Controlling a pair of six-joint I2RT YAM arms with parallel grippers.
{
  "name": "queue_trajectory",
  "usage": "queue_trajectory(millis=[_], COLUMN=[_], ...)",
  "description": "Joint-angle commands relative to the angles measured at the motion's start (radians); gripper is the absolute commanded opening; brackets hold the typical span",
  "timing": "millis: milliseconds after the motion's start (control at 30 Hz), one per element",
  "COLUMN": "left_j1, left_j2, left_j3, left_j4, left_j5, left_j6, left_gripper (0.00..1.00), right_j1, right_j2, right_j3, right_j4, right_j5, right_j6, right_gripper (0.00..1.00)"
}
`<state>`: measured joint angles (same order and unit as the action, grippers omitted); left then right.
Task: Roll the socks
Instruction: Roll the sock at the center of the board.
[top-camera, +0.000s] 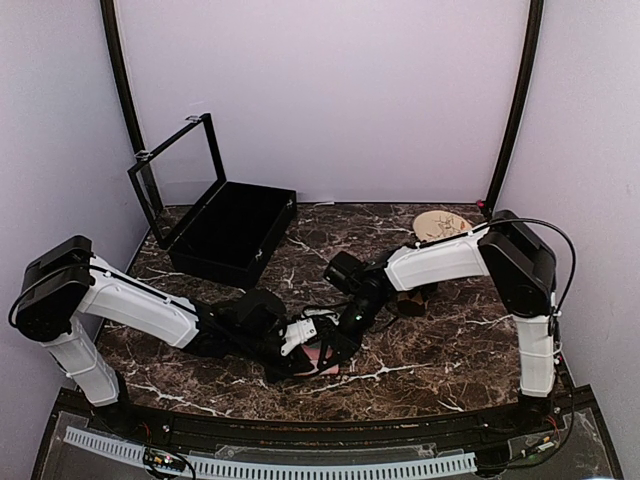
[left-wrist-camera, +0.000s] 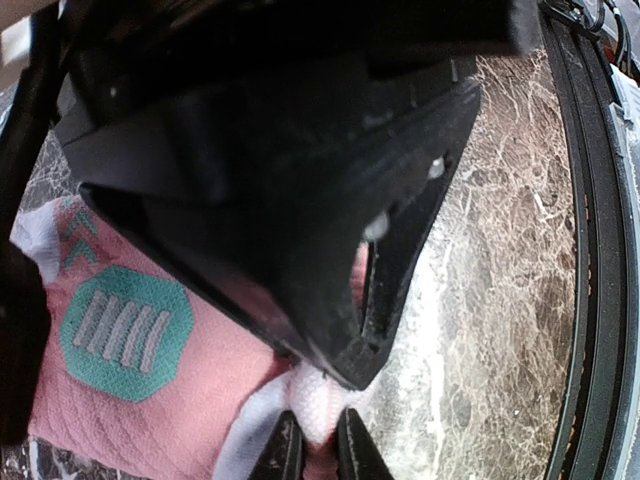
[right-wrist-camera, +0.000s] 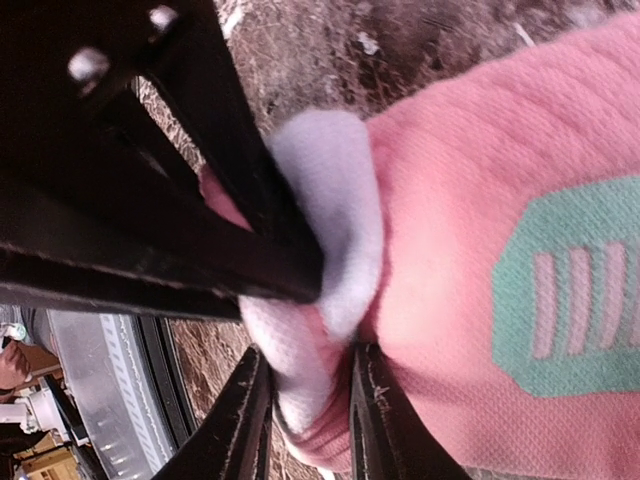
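Top view: noting both arms reaching in low to the near middle of the surface (top-camera: 450, 340), tips crowding together over the sock (top-camera: 327, 362). Logging a black box (top-camera: 235, 235), lid up, at far left, and a plate (top-camera: 440, 222) at far right, both well apart from the sock.

Left wrist: finding the left tool (left-wrist-camera: 318, 450) nearly closed, pinching a pale fold of the sock between its fingers (left-wrist-camera: 285, 452). Seeing pink fabric with a green patch (left-wrist-camera: 125, 330) lying on the surface to the left, under a looming black body (left-wrist-camera: 260, 150).

Right wrist: finding the right tool (right-wrist-camera: 305, 420) straddling the sock's grey-white fold, with fabric filling the gap and touching both fingers (right-wrist-camera: 240, 420). Being unable to tell whether squeezing it or merely resting against it.
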<state>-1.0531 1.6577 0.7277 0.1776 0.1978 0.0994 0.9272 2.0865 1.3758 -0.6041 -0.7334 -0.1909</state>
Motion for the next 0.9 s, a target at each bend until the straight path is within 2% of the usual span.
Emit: queue_trajectory(millis=[0, 367, 667, 867], left_j1=[0.004, 0.033, 0.107, 0.143], left_j2=[-0.006, -0.007, 0.016, 0.051], left_j3=[-0.041, -0.044, -0.015, 0.017], left_j4=[-0.119, -0.121, -0.167, -0.212], left_j5=[-0.020, 0.049, 0.199, 0.296], left_j6=[-0.017, -0.043, -0.077, -0.095], left_gripper=[0.12, 0.09, 0.00, 0.00], right_j1=[-0.024, -0.054, -0.060, -0.064], right_j2=[-0.037, -0.101, -0.155, -0.211], right_j3=[-0.034, -0.129, -0.184, -0.266], right_j4=[0.027, 0.115, 0.193, 0.289], right_j5=[0.009, 0.001, 0.024, 0.064], right_j6=[0.020, 0.067, 0.108, 0.156], right_gripper=[0.27, 0.27, 0.28, 0.30])
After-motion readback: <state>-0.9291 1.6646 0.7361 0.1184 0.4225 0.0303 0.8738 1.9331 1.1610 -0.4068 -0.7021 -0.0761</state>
